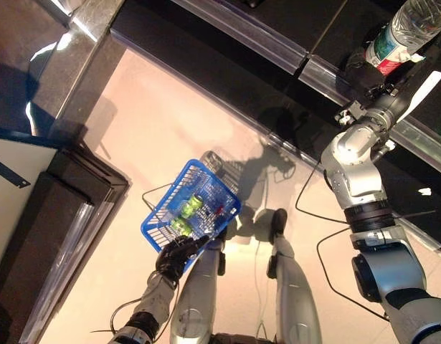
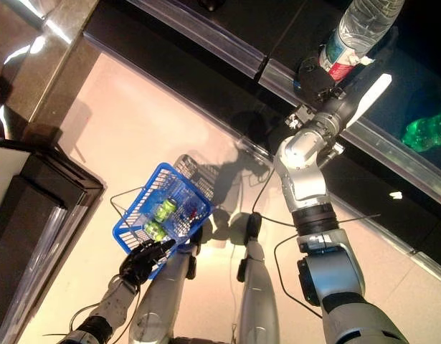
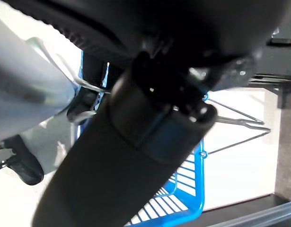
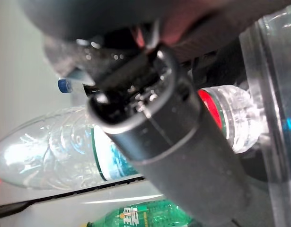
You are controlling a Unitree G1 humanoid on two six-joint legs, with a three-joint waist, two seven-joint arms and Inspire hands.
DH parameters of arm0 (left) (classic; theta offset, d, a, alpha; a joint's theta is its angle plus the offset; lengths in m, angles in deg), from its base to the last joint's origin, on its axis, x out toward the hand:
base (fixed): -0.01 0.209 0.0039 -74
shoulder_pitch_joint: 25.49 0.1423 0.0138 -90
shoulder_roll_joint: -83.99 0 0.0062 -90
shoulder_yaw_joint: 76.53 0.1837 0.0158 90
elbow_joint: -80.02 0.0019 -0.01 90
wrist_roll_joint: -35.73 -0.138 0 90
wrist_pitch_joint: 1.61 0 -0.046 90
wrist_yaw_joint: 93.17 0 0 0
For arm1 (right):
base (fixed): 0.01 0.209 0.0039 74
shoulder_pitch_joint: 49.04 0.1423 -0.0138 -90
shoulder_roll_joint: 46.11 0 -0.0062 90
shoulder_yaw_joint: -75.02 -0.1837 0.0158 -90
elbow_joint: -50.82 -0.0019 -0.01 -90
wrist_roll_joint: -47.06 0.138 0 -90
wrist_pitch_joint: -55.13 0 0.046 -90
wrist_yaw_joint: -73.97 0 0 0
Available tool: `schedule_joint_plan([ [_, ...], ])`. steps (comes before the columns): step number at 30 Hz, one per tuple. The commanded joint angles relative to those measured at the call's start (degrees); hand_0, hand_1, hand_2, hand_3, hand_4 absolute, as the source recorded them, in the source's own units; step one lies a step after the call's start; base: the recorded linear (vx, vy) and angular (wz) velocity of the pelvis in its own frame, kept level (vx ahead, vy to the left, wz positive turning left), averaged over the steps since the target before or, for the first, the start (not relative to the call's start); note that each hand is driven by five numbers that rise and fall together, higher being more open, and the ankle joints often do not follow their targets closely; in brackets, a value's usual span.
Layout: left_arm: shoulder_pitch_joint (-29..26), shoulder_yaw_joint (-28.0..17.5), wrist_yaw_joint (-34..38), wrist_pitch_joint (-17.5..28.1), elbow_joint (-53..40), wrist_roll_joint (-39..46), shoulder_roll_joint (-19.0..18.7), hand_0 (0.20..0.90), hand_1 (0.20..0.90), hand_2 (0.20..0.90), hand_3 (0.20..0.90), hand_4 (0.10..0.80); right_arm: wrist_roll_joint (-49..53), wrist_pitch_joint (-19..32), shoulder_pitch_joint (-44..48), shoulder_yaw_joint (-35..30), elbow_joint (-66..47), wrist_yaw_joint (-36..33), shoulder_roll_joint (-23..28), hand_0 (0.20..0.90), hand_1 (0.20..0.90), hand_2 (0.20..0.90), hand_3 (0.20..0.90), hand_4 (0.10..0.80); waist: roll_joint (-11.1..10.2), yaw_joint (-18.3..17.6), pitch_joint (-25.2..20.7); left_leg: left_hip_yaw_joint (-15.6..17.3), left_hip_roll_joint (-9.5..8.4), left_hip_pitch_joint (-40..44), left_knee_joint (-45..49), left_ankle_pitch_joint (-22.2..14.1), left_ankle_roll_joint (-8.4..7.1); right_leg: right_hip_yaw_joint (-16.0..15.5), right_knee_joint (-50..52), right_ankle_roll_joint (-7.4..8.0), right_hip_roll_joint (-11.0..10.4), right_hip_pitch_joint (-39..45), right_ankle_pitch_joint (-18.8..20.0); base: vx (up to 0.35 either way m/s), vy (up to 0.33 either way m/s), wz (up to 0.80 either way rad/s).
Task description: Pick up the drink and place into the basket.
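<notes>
Bottle (image 1: 410, 30) of clear drink sits at upper right of the frame, beside the open right robot hand (image 1: 367, 77). Grasp it, carry it steadily down-left over the blue basket (image 1: 191, 204), which the left robot hand (image 1: 178, 256) grips by its rim, then let go low.

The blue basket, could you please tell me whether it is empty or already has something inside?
Not empty. The blue basket, held at its near edge by the left robot hand, already contains two green cans and a small red item.
</notes>
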Motion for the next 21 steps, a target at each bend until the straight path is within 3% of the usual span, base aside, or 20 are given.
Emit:
schedule_joint_plan([
  [1,5.64,3.02,-2.56,-0.42,-3.16,2.2,0.42,0.3,0.3,0.3,0.2,0.1,-0.65,4.33,7.77,-0.51,-4.67,0.47,7.32,0.9,0.9,0.9,0.9,0.8,0.8,0.45,-0.7,-7.79,-0.34,-4.12,-1.86,6.54,-0.15,-1.97,8.87,0.01,-1.74,0.16,-6.54,0.0,0.0,0.0],
  [8,6.21,3.23,-2.93,-0.99,-4.81,3.28,-0.26,0.3,0.3,0.3,0.2,0.1,0.42,3.71,11.78,0.89,-2.23,-0.56,10.2,0.9,0.9,0.9,0.9,0.8,0.86,1.1,-0.7,-7.97,-0.95,-5.82,-1.88,6.78,0.17,-2.06,9.25,0.27,-1.81,-1.82,-6.26,0.007,0.011,-0.01],
  [9,6.29,3.46,-2.89,-0.93,-5.22,3.37,-0.36,0.3,0.3,0.3,0.2,0.1,0.18,3.76,12.21,1.02,-1.78,-0.73,10.61,0.679,0.679,0.679,0.642,0.542,0.89,1.2,-0.7,-8.05,-1.06,-6.2,-1.79,6.81,0.2,-2.13,9.36,0.33,-1.86,-2.2,-6.2,-0.007,-0.003,-0.06],
  [10,6.45,3.58,-2.96,-0.93,-5.69,3.52,-0.54,0.3,0.3,0.3,0.2,0.1,0.0,3.74,12.49,1.03,-1.58,-0.79,11.07,0.3,0.3,0.3,0.2,0.1,0.93,1.28,-0.7,-8.06,-1.18,-6.62,-1.63,6.82,0.26,-2.18,9.53,0.37,-1.87,-2.6,-6.16,0.0,0.0,0.0],
  [21,6.61,3.25,-3.69,-0.21,-7.45,4.9,-1.92,0.3,0.3,0.3,0.2,0.1,0.75,4.67,13.3,1.42,-1.64,-0.27,13.09,0.3,0.3,0.3,0.2,0.1,0.83,1.64,-0.7,-8.11,-2.1,-8.85,1.88,5.02,0.87,-2.74,13.16,0.09,-1.66,-4.87,-7.93,-0.019,-0.01,0.0],
])
